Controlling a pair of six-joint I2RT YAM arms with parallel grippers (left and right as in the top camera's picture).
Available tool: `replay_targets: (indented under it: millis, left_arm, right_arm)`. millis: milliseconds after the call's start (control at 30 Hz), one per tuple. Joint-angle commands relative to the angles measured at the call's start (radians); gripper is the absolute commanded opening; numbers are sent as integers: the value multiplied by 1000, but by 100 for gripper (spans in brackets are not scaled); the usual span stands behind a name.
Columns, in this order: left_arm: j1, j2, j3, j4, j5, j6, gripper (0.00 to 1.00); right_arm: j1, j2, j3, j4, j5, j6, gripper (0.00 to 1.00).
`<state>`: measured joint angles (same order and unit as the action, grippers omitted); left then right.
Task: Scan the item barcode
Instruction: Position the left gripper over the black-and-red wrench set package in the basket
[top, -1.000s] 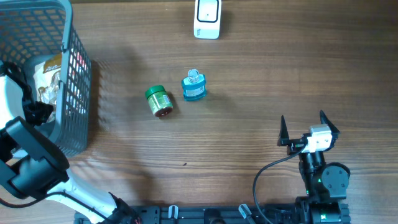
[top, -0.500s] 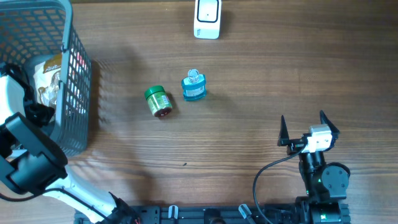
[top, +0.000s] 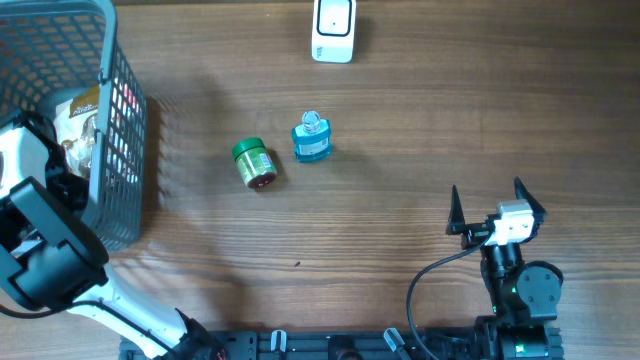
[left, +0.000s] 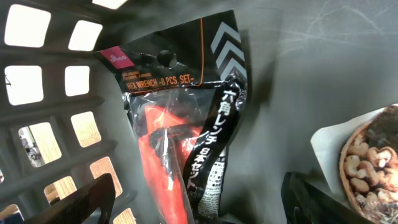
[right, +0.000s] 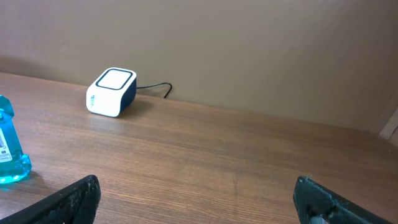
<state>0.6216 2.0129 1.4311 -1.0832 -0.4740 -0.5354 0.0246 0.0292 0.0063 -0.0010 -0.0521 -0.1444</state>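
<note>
**Left pincer** (left: 198, 186): I am inside the grey basket (left: 298, 74) with my jaws wide, one finger on either side of the hex wrench pack (left: 186, 118). The pack lies straight ahead and runs down between my fingers, on the basket's smooth grey plastic. I cannot tell whether either finger touches it. Close on my left stands the lattice wall. On my right a nut packet (left: 367, 162) lies near the pack. Sideways room is tight both ways.

**Right pincer** (top: 487, 195): my jaws are fully wide with nothing between them, well above the brown wooden table (top: 420, 110). Ahead and to my left the white scanner (right: 112, 92) sits near the table's far edge, with a plain beige wall behind it. Nearer, at my far left, stands a blue bottle (right: 7, 152), with a green jar (top: 254, 163) just beside it. Bare wood stretches ahead of me and to my right, as far as the table's far edge.
</note>
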Motion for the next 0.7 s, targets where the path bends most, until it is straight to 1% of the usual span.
replay_targets:
  millis: [0,67,133,233,333,433,533,633,667]
  left_arm:
    - [5,38,-59,11,0,5,82]
    - [5,38,-58,8,-30,5,78]
    - [5,38,-58,3,-44,4,69]
    - [5,38,-58,2,-43,4,45]
    - [5,37,-58,-9,-43,4,33]
    - [5,37,-58,-17,-44,4,24]
    - [5,37,-58,-19,-44,4,11]
    - [5,37,-58,-20,-44,5,4]
    - [5,37,-58,-20,-44,5,4]
  right_arm:
    - [1,0,-1,2,-16,-13,100]
    - [1,0,-1,2,-16,-13,100]
    - [1,0,-1,3,-16,-13,100]
    - [1,0,-1,2,-16,-13,100]
    - [1,0,-1,2,-16,-13,100]
    - [1,0,-1,2,-16,-13,100]
    - [1,0,-1,3,-16,-13,100]
    - [1,0,-1,2,-16,-13,100]
    - [1,0,-1,2,-16,-13,100]
